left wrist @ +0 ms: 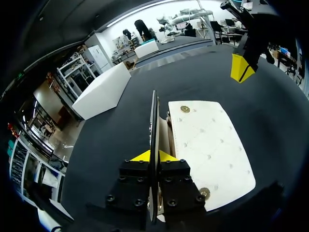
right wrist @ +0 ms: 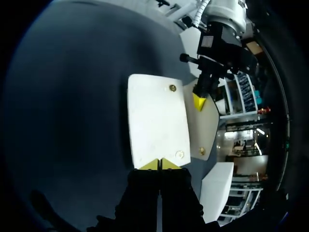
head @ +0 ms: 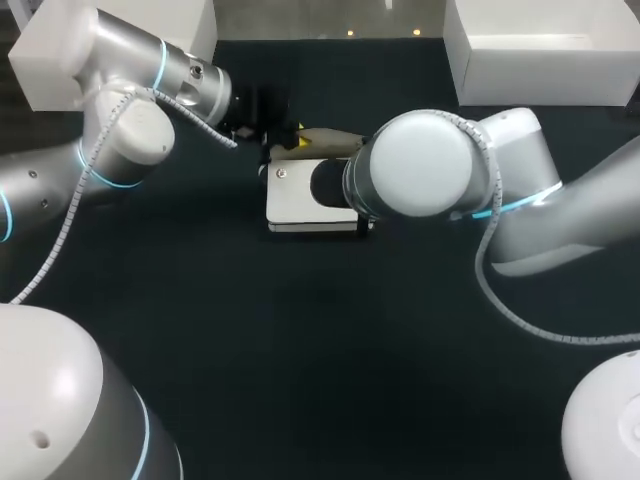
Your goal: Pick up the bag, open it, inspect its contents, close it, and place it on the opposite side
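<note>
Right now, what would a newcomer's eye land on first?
The white bag lies mid-way across the dark table, half hidden in the head view under my right arm. In the left wrist view, the left arm's jaws are closed on its thin flap, seen edge-on beside the bag's white studded panel.

Left tool (left wrist: 154, 156) on upright bag flap (left wrist: 154, 113)

Dark table (head: 300, 360); white boxes (head: 545, 60) at far corners.
</note>
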`<state>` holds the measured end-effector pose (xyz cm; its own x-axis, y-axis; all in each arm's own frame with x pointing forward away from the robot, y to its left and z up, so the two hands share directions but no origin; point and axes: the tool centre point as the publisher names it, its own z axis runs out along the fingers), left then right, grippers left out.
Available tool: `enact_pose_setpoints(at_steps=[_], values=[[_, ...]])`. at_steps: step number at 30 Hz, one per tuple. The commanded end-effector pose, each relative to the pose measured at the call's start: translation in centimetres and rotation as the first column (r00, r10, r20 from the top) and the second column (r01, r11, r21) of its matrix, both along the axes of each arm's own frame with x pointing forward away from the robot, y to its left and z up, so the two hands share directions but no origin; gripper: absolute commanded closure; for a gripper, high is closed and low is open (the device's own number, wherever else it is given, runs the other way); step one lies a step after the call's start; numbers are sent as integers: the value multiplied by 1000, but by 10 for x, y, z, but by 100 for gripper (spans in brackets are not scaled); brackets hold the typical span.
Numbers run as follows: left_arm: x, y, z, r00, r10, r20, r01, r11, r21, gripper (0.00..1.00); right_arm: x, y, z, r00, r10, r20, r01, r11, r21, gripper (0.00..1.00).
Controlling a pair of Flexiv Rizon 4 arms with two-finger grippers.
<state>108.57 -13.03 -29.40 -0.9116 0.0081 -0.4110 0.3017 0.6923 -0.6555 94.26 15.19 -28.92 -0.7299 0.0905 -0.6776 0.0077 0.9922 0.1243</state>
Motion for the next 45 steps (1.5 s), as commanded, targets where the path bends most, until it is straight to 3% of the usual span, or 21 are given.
enact_pose_setpoints(at_steps=[1, 15, 20, 22, 28, 45], values=[[3, 1, -9, 1000, -14, 8, 14, 1000, -7, 100, -2, 3, -12, 1000, 1, 16, -1, 1000, 4, 100], [5, 6, -22, 999, -33, -16, 33, 999, -16, 100, -12, 12, -44, 999, 10, 45, -10, 1000, 0, 99], [4, 5, -24, 999, -46, -18, 46, 999, -5, 100, -15, 13, -51, 999, 14, 46, -13, 1000, -6, 65], [4, 4, -26, 998, -51, -21, 51, 999, -4, 100, -15, 14, -53, 999, 21, 50, -20, 1000, -14, 60], [4, 3, -27, 998, -55, -28, 55, 998, -4, 100, -16, 16, -57, 998, 24, 58, -23, 999, -24, 57], [-6, 4, -32, 996, -71, -51, 70, 997, -21, 100, 1, 16, -72, 998, -11, 56, 13, 999, -30, 62]])
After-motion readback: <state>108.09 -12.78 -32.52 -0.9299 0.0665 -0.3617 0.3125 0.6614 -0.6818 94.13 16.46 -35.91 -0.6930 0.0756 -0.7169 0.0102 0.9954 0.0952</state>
